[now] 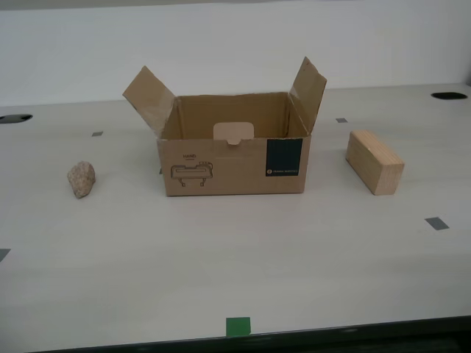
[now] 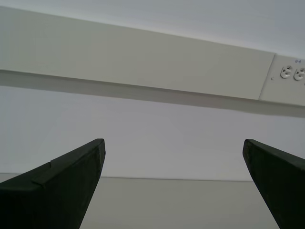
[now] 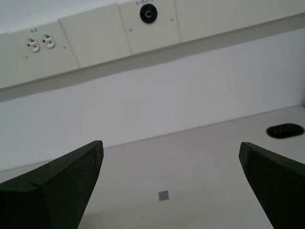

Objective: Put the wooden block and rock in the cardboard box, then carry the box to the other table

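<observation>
The cardboard box (image 1: pixel 234 165) stands open in the middle of the pale table (image 1: pixel 235 272) in the exterior view, both side flaps raised, a dark teal label and a line drawing on its front. The rock (image 1: pixel 82 179) lies on the tabletop toward the exterior view's left, apart from the box. Toward the exterior view's right lies the wooden block (image 1: pixel 375 162), also apart from the box. No arm shows in the exterior view. My first gripper (image 3: pixel 170 164) is open and holds nothing, aimed at the wall over the tabletop. My second gripper (image 2: pixel 173 162) is open and holds nothing. The other table is out of view.
Grey tape squares (image 1: pixel 436 223) mark the tabletop, and a green tape square (image 1: pixel 238 326) sits at its near edge. Dark cable holes (image 1: pixel 449 95) lie at the far corners. A wall with outlets (image 3: pixel 40 44) rises behind the table.
</observation>
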{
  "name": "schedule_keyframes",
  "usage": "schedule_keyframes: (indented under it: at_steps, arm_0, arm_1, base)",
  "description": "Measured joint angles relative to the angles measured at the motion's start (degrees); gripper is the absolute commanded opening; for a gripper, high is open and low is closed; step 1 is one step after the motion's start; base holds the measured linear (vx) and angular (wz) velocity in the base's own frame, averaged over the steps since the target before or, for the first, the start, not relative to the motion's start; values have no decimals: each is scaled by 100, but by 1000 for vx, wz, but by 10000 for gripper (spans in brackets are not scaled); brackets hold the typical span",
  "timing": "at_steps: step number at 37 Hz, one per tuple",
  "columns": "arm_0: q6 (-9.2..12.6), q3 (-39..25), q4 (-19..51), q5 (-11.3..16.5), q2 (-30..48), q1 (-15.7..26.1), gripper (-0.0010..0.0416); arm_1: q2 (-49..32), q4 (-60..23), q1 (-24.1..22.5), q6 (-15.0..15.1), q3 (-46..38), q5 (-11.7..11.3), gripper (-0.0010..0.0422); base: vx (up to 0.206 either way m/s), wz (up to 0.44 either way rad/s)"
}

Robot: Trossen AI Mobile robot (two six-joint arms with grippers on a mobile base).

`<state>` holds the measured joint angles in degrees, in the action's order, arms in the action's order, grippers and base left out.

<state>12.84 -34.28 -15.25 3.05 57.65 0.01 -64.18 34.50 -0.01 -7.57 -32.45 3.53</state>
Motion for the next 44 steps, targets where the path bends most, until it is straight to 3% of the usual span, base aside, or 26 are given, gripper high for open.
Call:
schedule_keyframes:
  at_steps: [6,20,32,44]
  arm_0:
    - [-162,-682,1121,2,0,4,398]
    - [-492,-2393,3471,2,0,7,398]
    - [-520,-3757,5071,2,52,7,398]
    - [-527,-5283,6894,13,662,7,398]
  arm_1:
    - [11,-446,0,0,-223,2,396]
    - [9,-4216,0,2,-2201,2,396]
    - [-2,-6450,0,2,-3687,2,396]
    - [-2,-7689,0,2,-4503,2,396]
  base:
    - [0,0]
    - [0,0]
    - [0,0]
    - [0,0]
